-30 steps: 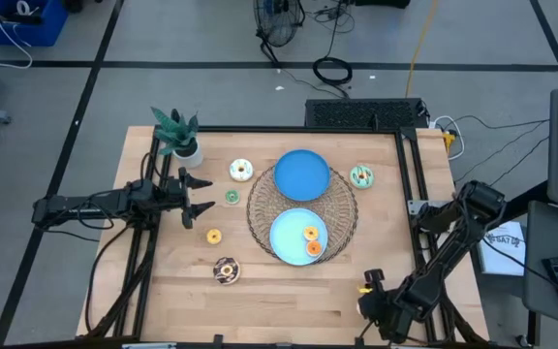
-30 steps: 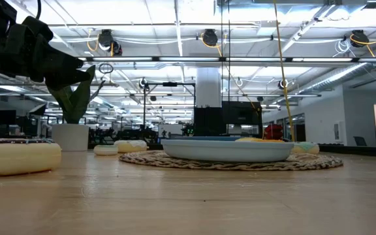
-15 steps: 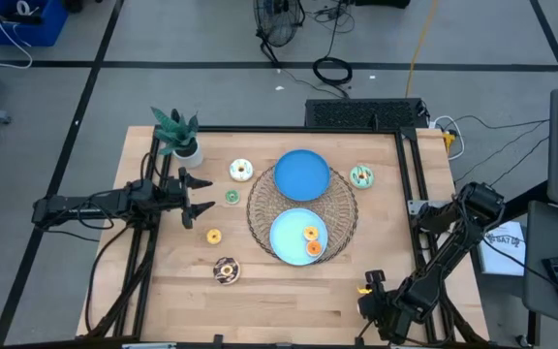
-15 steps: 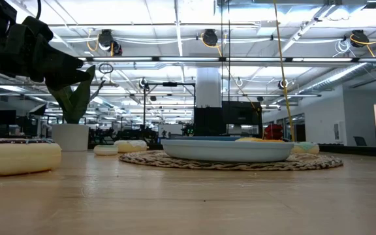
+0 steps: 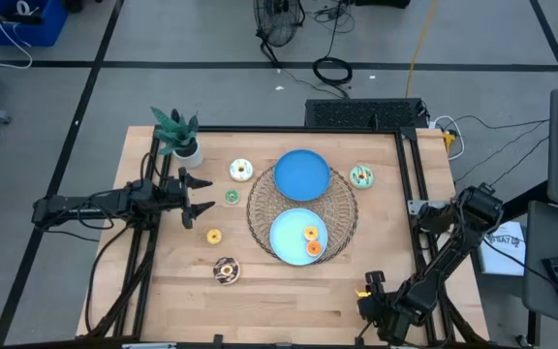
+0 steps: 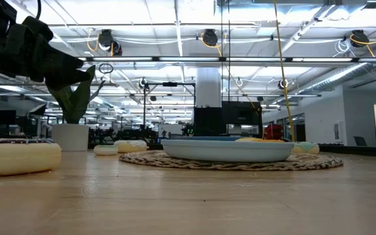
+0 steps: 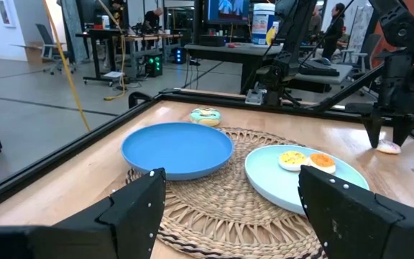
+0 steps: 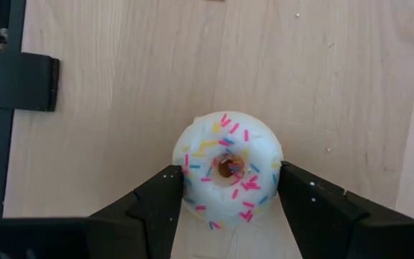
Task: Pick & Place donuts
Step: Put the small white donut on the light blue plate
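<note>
My right gripper [image 5: 368, 291] stands at the table's near right corner, open around a white sprinkled donut [image 8: 228, 169]; the high view hides that donut under the gripper. My left gripper [image 5: 204, 194] waits open over the table's left side. Two orange donuts [image 5: 312, 241] lie on the light blue plate [image 5: 284, 233]. The dark blue plate [image 5: 302, 174] is bare. Loose on the wood lie a white donut [image 5: 241, 171], a teal one [image 5: 361, 176], a green one [image 5: 232, 197], a small orange one [image 5: 213, 236] and a chocolate one [image 5: 226, 270]. My right gripper has the white sprinkled donut between its two open fingers, at two opposite sides of the ring's outer edge [image 8: 189, 180]. The fingers come steeply from above. The donut lies flat, icing up, at the tabletop; whether it rests on the wood I cannot tell.
Both plates sit on a round woven mat [image 5: 342, 208] at mid-table. A potted plant [image 5: 177, 136] stands at the far left corner. A black frame rail [image 8: 16, 79] runs along the table's right edge close to my right gripper. Bare wood lies along the near edge.
</note>
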{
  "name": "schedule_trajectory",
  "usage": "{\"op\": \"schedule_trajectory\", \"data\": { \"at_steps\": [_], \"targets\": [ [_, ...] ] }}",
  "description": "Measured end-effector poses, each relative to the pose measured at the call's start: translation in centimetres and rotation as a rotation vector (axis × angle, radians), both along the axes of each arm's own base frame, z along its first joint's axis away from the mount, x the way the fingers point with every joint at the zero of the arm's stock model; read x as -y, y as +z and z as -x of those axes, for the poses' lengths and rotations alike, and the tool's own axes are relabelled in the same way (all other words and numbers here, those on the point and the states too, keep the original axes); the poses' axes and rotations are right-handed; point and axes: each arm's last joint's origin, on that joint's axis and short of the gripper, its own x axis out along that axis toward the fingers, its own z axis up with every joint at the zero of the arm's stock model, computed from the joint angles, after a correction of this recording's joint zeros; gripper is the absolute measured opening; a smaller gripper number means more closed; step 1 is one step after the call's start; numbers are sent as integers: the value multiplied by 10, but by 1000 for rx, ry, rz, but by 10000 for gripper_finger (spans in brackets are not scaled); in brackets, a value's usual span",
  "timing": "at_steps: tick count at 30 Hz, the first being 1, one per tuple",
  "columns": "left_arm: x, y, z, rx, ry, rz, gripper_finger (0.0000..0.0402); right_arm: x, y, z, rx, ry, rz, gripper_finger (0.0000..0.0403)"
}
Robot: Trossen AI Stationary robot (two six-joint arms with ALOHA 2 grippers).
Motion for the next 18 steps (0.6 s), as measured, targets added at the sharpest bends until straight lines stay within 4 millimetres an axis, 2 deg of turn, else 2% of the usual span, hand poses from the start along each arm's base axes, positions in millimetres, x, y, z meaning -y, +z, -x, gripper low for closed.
{"op": "schedule_trajectory", "data": {
  "at_steps": [6,18],
  "targets": [
    [0,0,0,0,0,0,310,0,0,0,-6,-2,-6,203],
    [0,0,0,0,0,0,310,2,4,1,-13,5,-18,134]
  ]
}}
